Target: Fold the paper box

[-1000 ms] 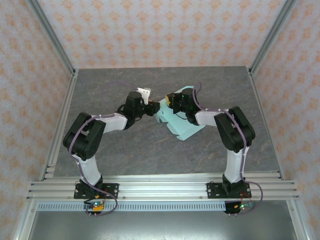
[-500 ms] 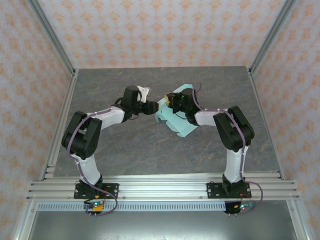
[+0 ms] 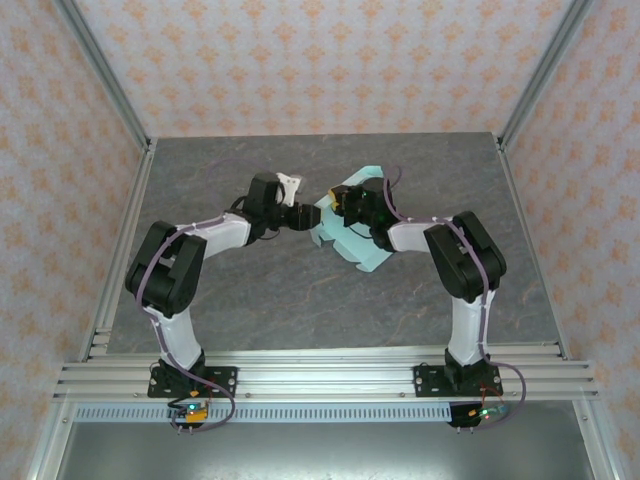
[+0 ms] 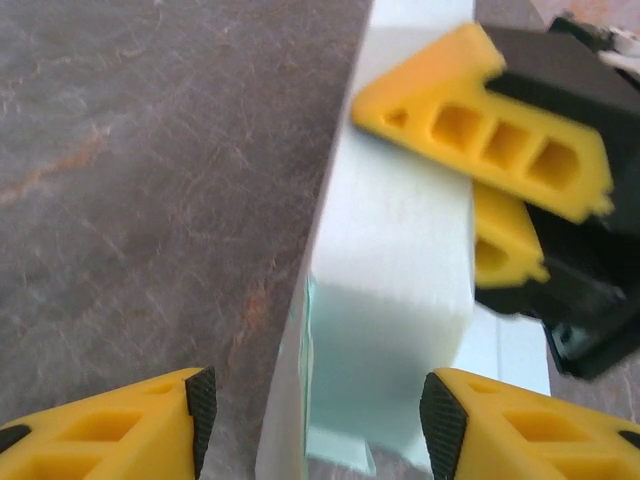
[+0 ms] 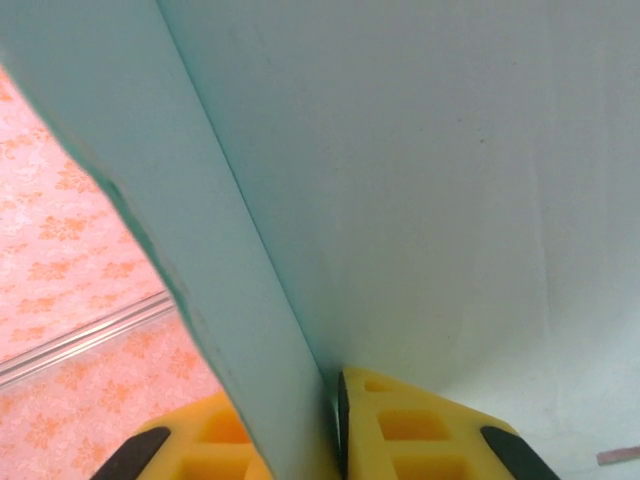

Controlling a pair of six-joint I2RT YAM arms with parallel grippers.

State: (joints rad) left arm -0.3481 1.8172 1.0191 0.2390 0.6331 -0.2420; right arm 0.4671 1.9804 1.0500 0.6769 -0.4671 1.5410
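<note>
We see the paper box [image 3: 362, 250] as a pale mint-green sheet of thin card. It is partly lifted off the grey, marbled tabletop [image 3: 260, 300] near its middle, between the two arms. The right tool [image 5: 335, 425] is closed on one panel, with the card's edge pinched between its yellow fingers. The left tool [image 4: 315, 415] stands partly open and holds nothing; a raised, folded panel stands between its jaws, and we cannot make out contact on either side. The card looks matte and smooth, with straight die-cut edges and a soft bend where the panel turns over. We judge it to be very light and floppy across any wide span, quick to buckle or take a stray crease, and liable to slide out of hard plastic pads. In our view the best hold is flat on a panel close to a scored fold line, with a gentle squeeze, not out at a free flap tip.
</note>
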